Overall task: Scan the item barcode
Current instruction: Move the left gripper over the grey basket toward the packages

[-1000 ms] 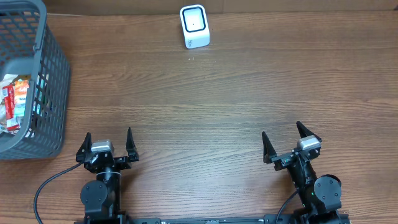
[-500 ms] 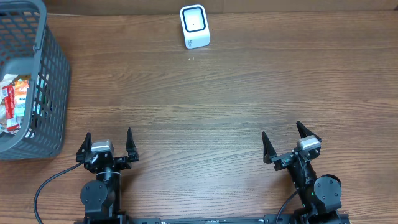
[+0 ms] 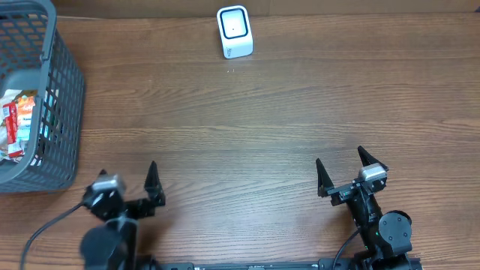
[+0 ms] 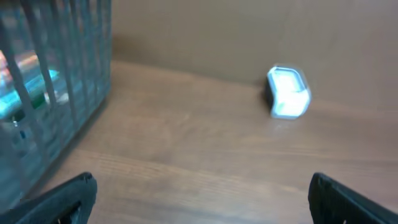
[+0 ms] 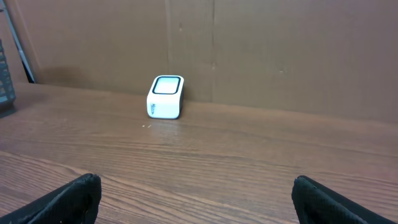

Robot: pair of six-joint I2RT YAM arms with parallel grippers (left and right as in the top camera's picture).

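Note:
The white barcode scanner stands upright at the table's far edge, also seen in the left wrist view and the right wrist view. Red-and-white packaged items lie inside the grey basket at the far left. My left gripper is open and empty near the front edge, right of the basket, its jaws wide apart. At the front right, my right gripper is open too, with only bare wood between its fingers.
The wooden table stretches between the grippers and the scanner. A brown cardboard wall rises behind the scanner. The basket's rim shows at the left edge of the right wrist view.
My left arm has shifted and turned to the left, toward the basket, and looks blurred with motion. The right arm has not moved.

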